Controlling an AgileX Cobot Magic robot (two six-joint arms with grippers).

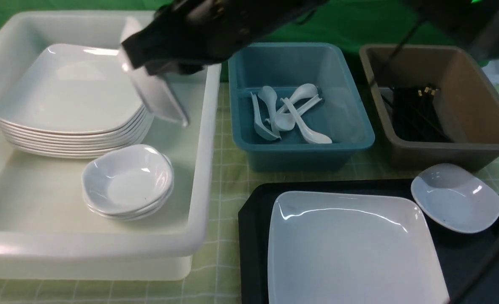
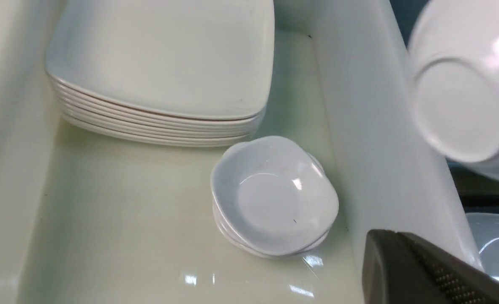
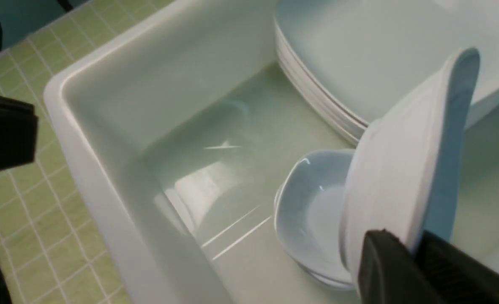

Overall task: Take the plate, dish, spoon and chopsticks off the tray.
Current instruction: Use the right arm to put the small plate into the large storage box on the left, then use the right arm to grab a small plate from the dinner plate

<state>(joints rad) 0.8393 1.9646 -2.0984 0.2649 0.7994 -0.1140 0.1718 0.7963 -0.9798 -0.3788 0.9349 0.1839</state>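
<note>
My right gripper (image 1: 164, 63) (image 3: 404, 247) is shut on the rim of a small white dish (image 1: 156, 95) (image 3: 401, 169). It holds the dish on edge above the white bin (image 1: 207, 126), over a stack of similar dishes (image 1: 126, 181). The dish's underside (image 2: 460, 109) shows in the left wrist view. My left gripper (image 2: 380, 245) is shut and empty, out of the front view. The big square plate (image 1: 350, 245) lies on the black tray (image 1: 253, 236). Another dish (image 1: 456, 197) rests at the tray's far right corner. No spoon or chopsticks show on the tray.
Square plates (image 1: 72, 93) are stacked at the back of the white bin. A teal bin (image 1: 359, 131) holds several white spoons (image 1: 287, 114). A brown bin (image 1: 486, 126) holds black chopsticks (image 1: 414, 114). A green checked cloth (image 1: 224, 169) covers the table.
</note>
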